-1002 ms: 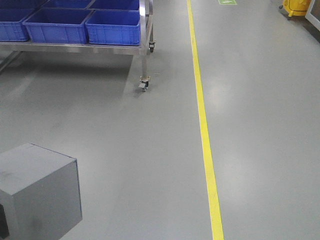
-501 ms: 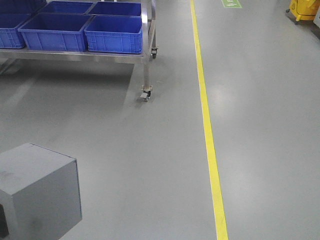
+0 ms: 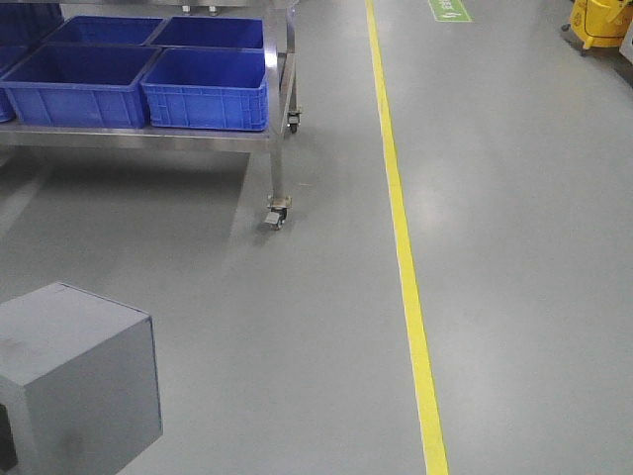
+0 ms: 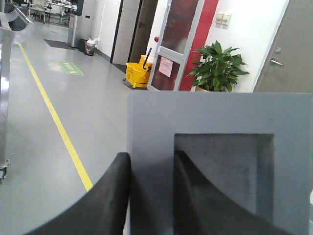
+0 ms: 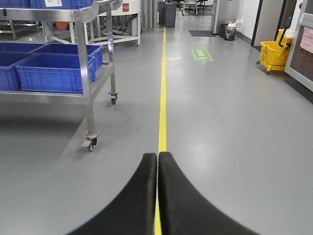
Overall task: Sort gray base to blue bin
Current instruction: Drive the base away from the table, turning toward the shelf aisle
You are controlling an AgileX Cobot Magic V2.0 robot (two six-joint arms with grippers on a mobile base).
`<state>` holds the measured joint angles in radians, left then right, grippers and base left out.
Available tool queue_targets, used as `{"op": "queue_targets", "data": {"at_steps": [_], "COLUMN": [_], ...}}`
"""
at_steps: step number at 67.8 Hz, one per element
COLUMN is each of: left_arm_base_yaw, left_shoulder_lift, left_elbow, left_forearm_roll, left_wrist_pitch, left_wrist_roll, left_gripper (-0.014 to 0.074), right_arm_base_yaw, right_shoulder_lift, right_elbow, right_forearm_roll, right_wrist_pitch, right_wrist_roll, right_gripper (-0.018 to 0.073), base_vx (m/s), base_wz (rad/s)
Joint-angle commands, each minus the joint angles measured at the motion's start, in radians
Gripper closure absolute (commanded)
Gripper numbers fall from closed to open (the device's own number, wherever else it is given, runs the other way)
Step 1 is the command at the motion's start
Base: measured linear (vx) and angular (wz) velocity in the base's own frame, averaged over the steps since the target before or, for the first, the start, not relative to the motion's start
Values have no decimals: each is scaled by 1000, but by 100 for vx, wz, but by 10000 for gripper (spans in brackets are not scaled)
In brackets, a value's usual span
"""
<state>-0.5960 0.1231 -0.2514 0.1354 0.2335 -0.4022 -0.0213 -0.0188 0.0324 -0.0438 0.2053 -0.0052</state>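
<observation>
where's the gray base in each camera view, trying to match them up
Front view: gray base sits in the lower-left corner.
Left wrist view: gray base fills the lower right, its recess facing the camera, one wall pinched between the left fingers.
Right wrist view: not in it.
Shared landmark: the yellow floor line shows in all three.

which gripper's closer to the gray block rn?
Left. The left gripper clamps a wall of the gray block, one finger in its recess. The right gripper is shut on nothing, block out of its view.
</observation>
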Motion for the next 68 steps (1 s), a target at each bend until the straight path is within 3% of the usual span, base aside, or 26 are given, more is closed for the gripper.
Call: {"op": "queue_targets", "data": {"at_steps": [1, 68], "left_arm_base_yaw": [-6, -6], "left_shoulder_lift": [8, 8], "left_elbow": [-30, -30], "left_forearm_roll": [-7, -7], "left_wrist_pitch": [-109, -109], "left_wrist_roll": [-4, -4], "left_gripper": [603, 603], "right_arm_base_yaw": [-5, -5], "right_shoulder_lift": [-7, -7], "right_elbow": [4, 4], "right_forearm_roll": [-9, -9], "right_wrist_pitch": [-79, -81], "right_wrist_roll": [-7, -7], "right_gripper": [564, 564], "base_vx": [39, 41], "base_wz": [-6, 1]}}
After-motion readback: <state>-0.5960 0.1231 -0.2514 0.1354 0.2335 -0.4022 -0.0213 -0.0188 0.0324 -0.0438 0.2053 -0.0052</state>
